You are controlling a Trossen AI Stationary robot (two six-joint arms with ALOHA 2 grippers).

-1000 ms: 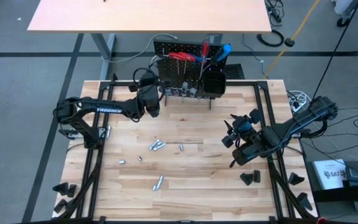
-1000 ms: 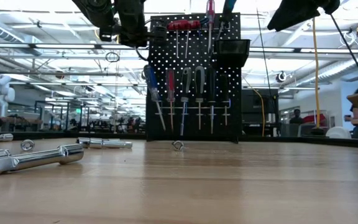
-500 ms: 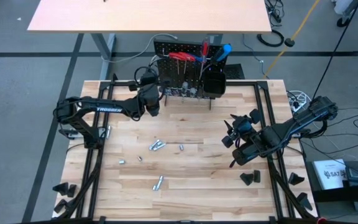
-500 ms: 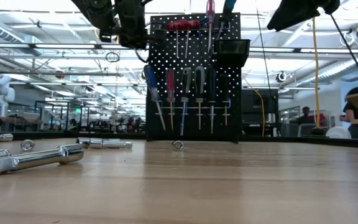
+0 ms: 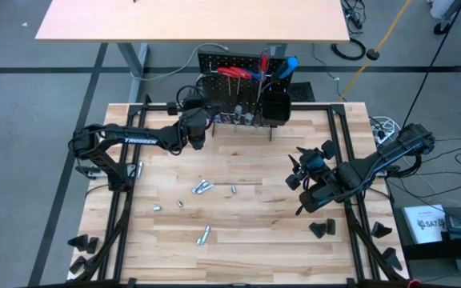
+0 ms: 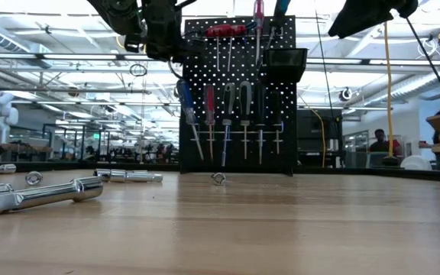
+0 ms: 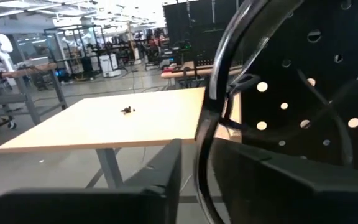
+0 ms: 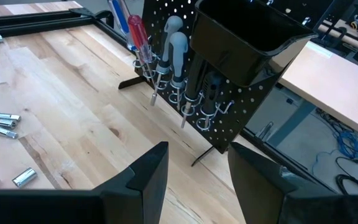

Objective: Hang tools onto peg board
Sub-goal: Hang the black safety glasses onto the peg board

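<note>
At the far edge of the pale wooden table (image 5: 238, 216), the peg board (image 5: 242, 88) is seen standing upright on its feet, with a black box bin (image 6: 283, 59) fixed to its upper right as seen in the low view. Red-handled tools (image 6: 225, 30) are hung near the top of the board, and a row of screwdrivers (image 6: 228, 114) is held in the hooks below, the blue-handled one at the row's end tilted. The left gripper (image 5: 201, 114) is held at the board's left edge, close against the perforated panel; its fingers are slightly parted, and nothing can be seen between them. The right gripper (image 5: 298, 172) is held above the right part of the table, well apart from the board, its fingers (image 8: 145, 171) parted and empty. Several silver metal bits (image 5: 202, 187) are scattered on the wood between the two arms, and small black wedge-shaped blocks (image 5: 321, 230) lie near the table's corners.
</note>
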